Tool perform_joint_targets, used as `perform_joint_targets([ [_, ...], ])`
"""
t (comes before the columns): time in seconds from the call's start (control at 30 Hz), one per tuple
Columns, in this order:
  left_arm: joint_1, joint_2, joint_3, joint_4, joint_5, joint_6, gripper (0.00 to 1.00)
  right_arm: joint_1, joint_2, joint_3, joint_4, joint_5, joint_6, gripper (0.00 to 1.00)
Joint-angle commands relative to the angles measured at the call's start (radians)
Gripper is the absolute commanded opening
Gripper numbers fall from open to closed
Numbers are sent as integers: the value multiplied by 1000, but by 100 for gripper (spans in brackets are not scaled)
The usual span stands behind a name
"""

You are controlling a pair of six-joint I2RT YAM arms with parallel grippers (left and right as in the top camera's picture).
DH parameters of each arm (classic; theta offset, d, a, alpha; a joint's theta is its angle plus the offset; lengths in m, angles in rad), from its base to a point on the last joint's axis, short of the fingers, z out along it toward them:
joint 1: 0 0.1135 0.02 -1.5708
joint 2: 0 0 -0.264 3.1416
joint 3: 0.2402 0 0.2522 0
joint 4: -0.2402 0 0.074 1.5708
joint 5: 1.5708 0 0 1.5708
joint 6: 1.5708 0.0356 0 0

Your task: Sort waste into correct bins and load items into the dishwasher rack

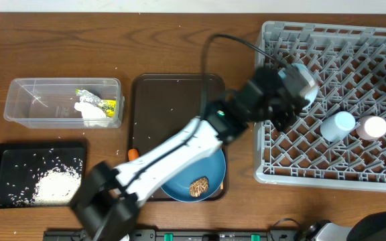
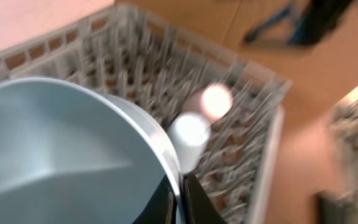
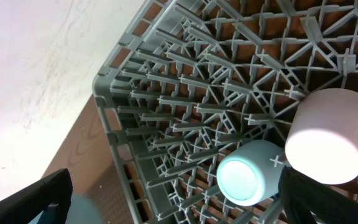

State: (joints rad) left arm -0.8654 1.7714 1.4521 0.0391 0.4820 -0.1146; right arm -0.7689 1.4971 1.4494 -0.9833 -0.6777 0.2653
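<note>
Since my left pincer (image 2: 179, 200) is closed thin on the rim of the small white bowl (image 2: 61, 155), over the dishwasher rack (image 1: 265, 157) near its left edge, I'd lower it slowly between pegs, clear of the light blue cup (image 1: 338, 125), before letting go.

We can't read any txt, label, brand or no. anywhere. Any print on the yellow-green wrapper (image 1: 103, 104) in the clear tub (image 1: 25, 88) is too small to tell.
</note>
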Motion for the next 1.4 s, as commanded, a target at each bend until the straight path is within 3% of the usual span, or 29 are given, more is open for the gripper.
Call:
perform_joint_targets([
  [0.0, 50, -35, 7, 47, 264, -275, 6, 6, -3, 1, -4, -4, -19, 99],
  [0.17, 114, -26, 7, 204, 458, -580, 6, 6, -3, 0, -5, -4, -19, 99],
  [0.4, 127, -5, -11, 466, 504, -857, 6, 6, -3, 0, -9, -4, -20, 98],
  [0.63, 148, 24, -121, 859, 406, -1213, 6, 6, -3, 0, -27, -4, -20, 99],
  [0.83, 171, 95, -218, 1070, 358, -1370, 6, 6, -3, 1, -27, -3, -20, 99],
  [1.0, 156, 223, -246, 1463, 282, -1592, 6, 6, -3, 0, -29, -3, -20, 99],
  [1.07, 151, 279, -246, 1548, 246, -1683, 6, 6, -3, 0, -31, -3, -20, 99],
  [1.37, 133, 366, -246, 1548, 235, -1712, 6, 6, -3, 1, -31, -3, -20, 99],
])
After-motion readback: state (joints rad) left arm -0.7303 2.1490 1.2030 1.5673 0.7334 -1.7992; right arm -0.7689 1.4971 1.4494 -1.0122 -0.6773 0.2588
